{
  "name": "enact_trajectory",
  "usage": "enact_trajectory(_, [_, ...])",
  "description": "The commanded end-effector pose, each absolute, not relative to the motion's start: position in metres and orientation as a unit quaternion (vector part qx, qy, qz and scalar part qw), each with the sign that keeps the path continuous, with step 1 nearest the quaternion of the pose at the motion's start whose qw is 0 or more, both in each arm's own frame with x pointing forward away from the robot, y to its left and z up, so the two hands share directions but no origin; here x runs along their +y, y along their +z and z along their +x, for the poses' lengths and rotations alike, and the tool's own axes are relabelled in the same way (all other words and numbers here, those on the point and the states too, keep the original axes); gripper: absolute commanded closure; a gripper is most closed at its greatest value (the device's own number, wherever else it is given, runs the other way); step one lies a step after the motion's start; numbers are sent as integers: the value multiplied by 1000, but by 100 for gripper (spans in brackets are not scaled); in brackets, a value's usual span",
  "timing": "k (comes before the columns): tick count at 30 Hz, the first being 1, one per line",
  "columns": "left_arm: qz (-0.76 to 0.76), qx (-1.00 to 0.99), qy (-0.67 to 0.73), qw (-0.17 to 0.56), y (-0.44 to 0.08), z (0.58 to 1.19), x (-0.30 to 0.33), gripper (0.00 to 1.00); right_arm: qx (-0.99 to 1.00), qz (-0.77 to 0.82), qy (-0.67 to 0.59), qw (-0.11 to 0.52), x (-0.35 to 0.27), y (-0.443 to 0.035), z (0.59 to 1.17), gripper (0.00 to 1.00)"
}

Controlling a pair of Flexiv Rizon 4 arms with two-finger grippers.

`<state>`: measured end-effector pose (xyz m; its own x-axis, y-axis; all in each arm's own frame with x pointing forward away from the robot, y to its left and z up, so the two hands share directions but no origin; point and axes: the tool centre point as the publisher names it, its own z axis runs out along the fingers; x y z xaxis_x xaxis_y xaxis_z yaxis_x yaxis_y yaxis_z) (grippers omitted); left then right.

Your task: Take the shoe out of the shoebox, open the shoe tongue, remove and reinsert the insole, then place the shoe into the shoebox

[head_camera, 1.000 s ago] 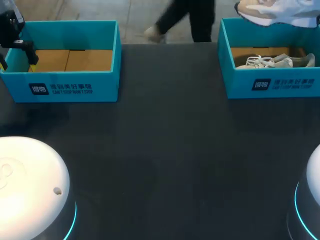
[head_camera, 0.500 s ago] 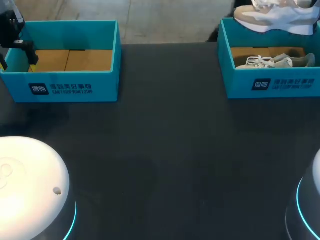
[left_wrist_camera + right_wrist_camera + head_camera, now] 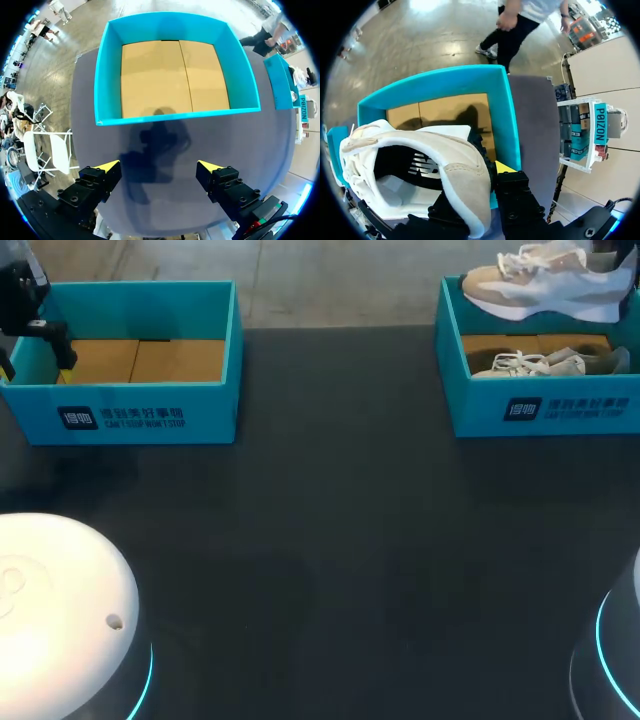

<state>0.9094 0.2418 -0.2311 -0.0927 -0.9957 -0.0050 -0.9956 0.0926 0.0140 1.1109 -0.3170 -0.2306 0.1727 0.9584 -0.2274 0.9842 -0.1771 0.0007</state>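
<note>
Our right gripper (image 3: 489,175) holds the sneaker (image 3: 545,290) by its heel above the far-right shoebox (image 3: 540,410): placement looks nearly done, later steps remain. Our left gripper (image 3: 159,166) gapes, empty.

My right claw (image 3: 489,172) has brought the white shoe (image 3: 545,285) lower and a little to the left over the last second. A second ago the head view's upper right edge cut it off. Now nearly its whole length shows, toe pointing left, hanging over the back wall of the right shoebox (image 3: 540,408), its sole close above the rim.
</note>
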Motion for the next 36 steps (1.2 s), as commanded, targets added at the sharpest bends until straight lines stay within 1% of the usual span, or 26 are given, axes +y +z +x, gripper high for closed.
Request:
enact_trajectory(1, [673,-739,-7,2,-230,908,242,0,641,749,-14,166,-316,-242,1107,100])
enact_trajectory(12, [673,-739,-7,2,-230,908,242,0,634,750,-19,186,-325,-258,1115,100])
enact_trajectory(36, [673,-739,-7,2,-230,908,242,0,627,756,-25,187,-331,-253,1118,100])
